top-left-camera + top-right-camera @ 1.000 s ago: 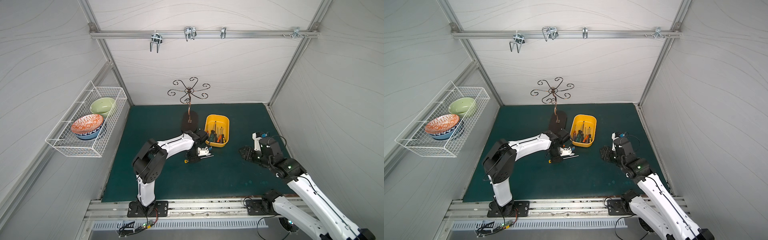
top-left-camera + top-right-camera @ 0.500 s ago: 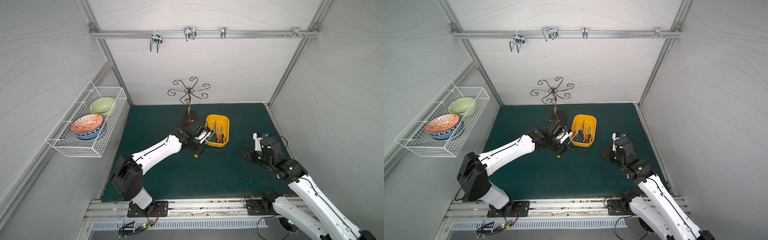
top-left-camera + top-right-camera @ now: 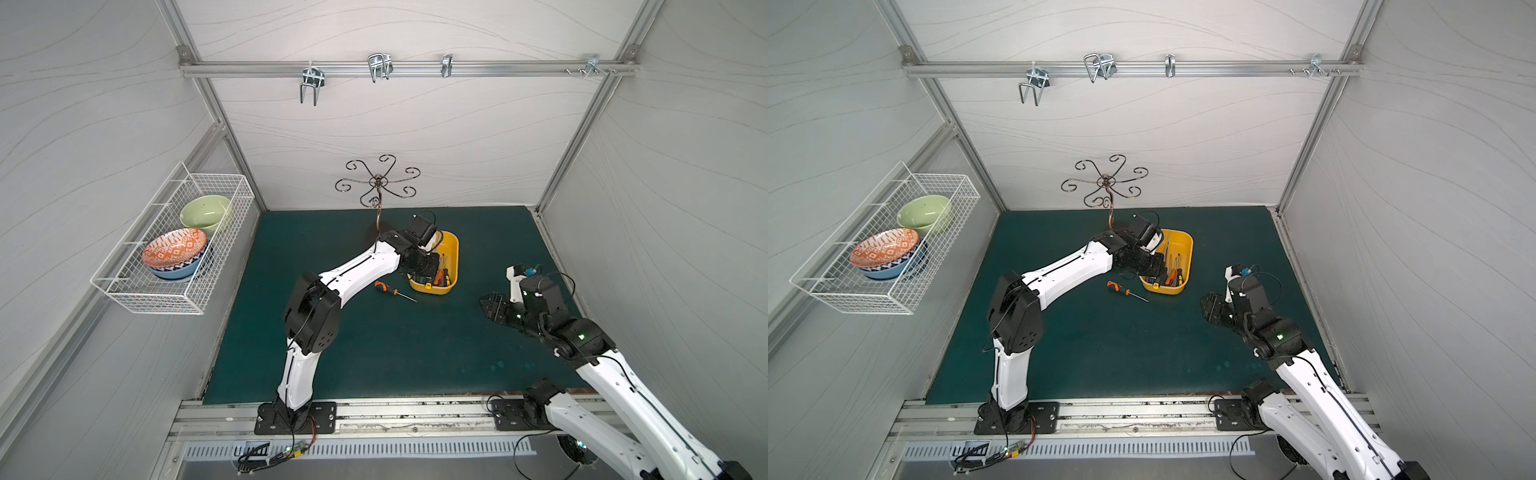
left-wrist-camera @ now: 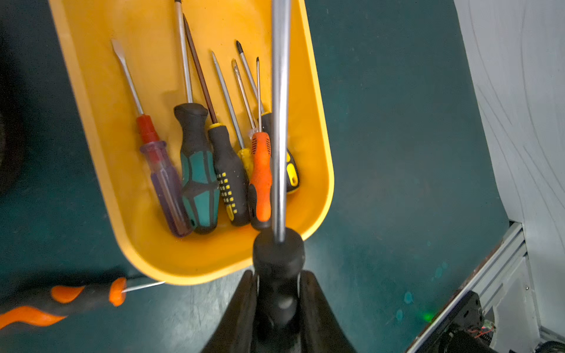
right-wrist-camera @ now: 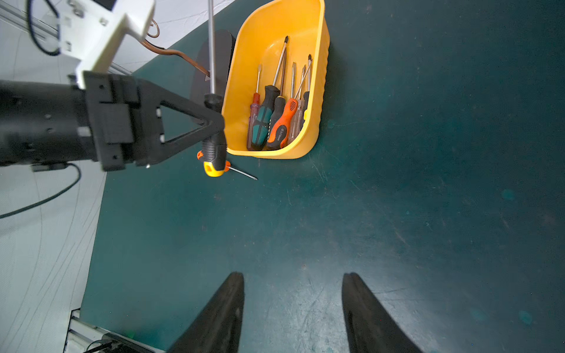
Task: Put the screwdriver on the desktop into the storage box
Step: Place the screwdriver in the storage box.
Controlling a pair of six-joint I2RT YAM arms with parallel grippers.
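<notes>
The left gripper (image 4: 278,275) is clenched on the black handle of a long screwdriver (image 4: 279,122). Its steel shaft runs along the storage box's (image 4: 318,122) long axis, pointing away from the robot toward the back wall, butt end toward the front. The handle's collar sits over the box's near rim, and the shaft crosses in front of the other screwdrivers (image 4: 198,171) lying in the box, which point the same way. The tip is cut off by the frame edge in both wrist views.

An orange screwdriver (image 3: 384,287) lies flat on the desktop (image 3: 374,353), just beside the box's near end. Its long axis is crosswise to the box, handle toward the robot's left, thin tip toward the right and slightly forward.

In both top views the left arm hides the grip. Both wrist views show the fingers pressed on the handle. The right wrist view alone shows the handle's yellow butt (image 5: 214,169), which covers most of the orange screwdriver there.

The right gripper (image 5: 293,305) hangs over bare desktop, well apart from the box, fingers spread with nothing between them.
</notes>
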